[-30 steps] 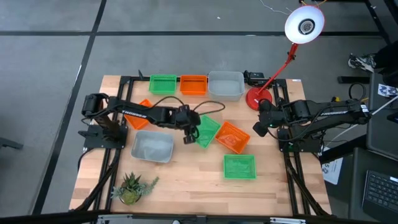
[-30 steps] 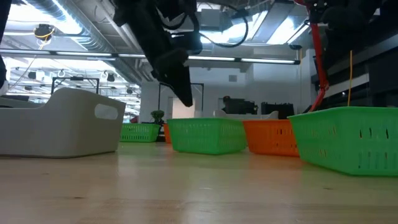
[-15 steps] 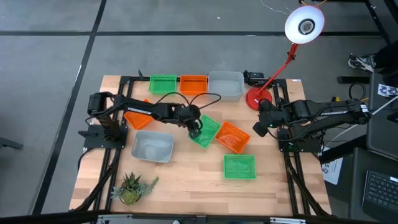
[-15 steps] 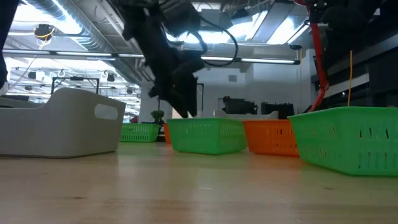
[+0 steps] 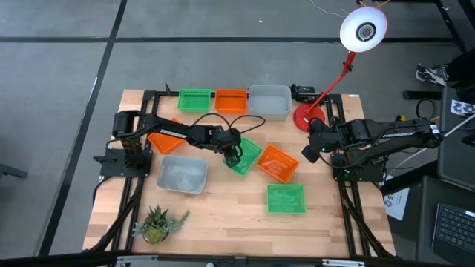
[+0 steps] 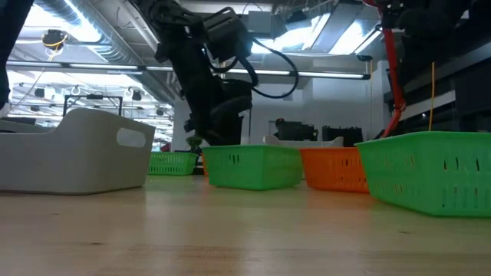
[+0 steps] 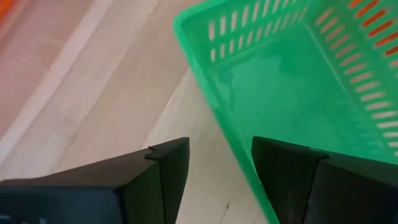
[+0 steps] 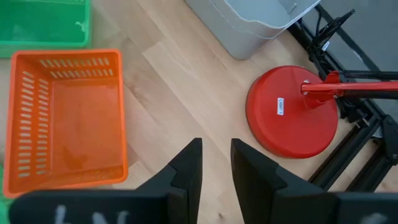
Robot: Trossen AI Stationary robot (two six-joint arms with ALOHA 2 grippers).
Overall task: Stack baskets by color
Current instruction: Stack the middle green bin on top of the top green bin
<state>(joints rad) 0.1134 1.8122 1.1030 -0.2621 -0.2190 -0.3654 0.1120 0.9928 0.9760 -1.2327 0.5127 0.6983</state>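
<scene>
Left end effector [image 7: 219,165] spread wide astride green basket [image 7: 298,93] rim, nothing clasped

your desk [image 5: 223,215] is pale wood, smooth with a soft sheen. the green basket [image 7: 298,81] is glossy slatted plastic (faintly translucent), the orange basket [image 8: 68,118] likewise. the lamp base [image 8: 292,112] looks smooth, matt red.
</scene>
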